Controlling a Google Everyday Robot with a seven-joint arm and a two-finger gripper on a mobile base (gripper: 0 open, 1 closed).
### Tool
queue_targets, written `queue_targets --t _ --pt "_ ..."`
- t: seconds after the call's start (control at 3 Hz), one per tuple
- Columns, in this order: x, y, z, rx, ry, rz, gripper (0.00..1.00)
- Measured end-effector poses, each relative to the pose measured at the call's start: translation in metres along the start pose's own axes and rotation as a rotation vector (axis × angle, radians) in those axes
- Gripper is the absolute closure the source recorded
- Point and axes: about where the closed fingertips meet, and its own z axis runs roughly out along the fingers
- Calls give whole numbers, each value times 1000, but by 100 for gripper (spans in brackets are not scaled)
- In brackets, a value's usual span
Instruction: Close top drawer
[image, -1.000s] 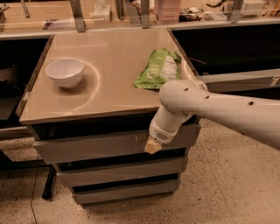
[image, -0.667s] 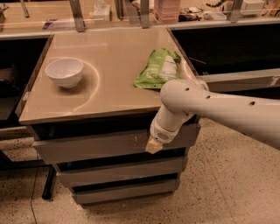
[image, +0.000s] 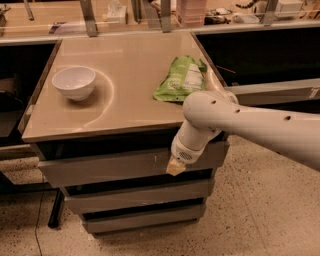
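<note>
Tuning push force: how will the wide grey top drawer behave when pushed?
Likely slides in stiffly: the wide grey top drawer has a flat, rigid-looking front. The end effector is at that front, right of centre, so the drawer may skew slightly. The plain handleless face might let contact slip.

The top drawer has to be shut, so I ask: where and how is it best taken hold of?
The top drawer has a long flat front panel and no handle, so press that face straight from the front rather than grip it. The gripper is at the panel's right part in this view, just under the table edge.
</note>
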Motion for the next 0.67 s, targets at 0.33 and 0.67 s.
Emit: queue_targets --t 0.33,0.67 --pt "0 0 0 0 0 0 12" --pt "0 0 0 0 0 0 0"
